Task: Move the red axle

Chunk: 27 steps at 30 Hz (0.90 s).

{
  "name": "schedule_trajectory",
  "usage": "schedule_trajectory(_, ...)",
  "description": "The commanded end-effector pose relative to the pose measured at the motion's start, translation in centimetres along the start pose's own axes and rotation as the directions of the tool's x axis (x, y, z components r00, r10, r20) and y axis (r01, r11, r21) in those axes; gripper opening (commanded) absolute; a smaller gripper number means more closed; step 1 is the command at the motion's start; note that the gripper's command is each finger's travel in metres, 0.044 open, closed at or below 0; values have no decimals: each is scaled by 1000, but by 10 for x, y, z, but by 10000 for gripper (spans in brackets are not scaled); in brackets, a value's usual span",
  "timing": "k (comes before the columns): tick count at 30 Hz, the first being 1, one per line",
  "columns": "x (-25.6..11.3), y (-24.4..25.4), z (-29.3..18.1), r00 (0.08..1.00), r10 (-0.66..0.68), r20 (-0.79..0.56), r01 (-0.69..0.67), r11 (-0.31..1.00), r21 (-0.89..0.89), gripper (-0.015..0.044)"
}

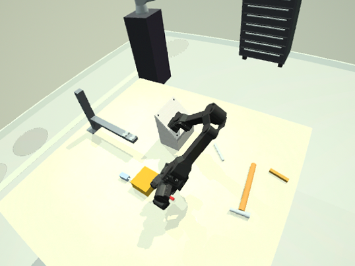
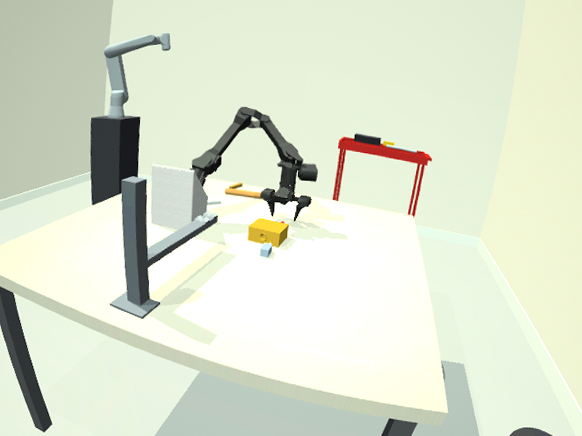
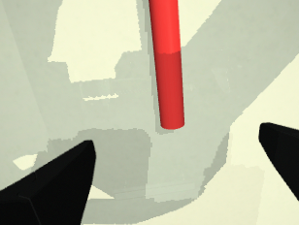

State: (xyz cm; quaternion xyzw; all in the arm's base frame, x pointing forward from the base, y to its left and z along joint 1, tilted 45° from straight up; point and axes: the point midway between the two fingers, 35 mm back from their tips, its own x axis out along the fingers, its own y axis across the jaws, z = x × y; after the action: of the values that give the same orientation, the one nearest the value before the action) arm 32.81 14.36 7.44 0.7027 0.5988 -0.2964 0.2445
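At centre of the exterior view, our claw [image 1: 160, 188] [image 2: 284, 217] [image 3: 177, 140] gapes wide, black and taper-tipped; upper centre at the wrist, we see the smooth, cylindrical red axle [image 1: 171, 198] [image 3: 168, 73].

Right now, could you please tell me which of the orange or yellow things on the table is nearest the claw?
The yellow block: it sits almost beneath the claw, while the hammer lies farther off.

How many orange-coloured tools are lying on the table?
1: the hammer, near the table's edge, beside a short ochre bar that isn't recognisably a tool. The arm may hide others.
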Motion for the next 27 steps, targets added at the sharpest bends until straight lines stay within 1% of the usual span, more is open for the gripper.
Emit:
schedule_trajectory(1,-9,0,-2,1000,0,-5,0,1000,-8,440)
schedule_trajectory(13,-36,0,-2,1000,0,-4,0,1000,-8,440)
schedule_trajectory(15,-37,1,6,1000,0,-2,0,1000,-8,440)
schedule_trajectory(20,-44,1,47,1000,-1,-1,1,1000,-11,440)
schedule_trajectory(27,-40,1,49,1000,-1,-1,1,1000,-11,440)
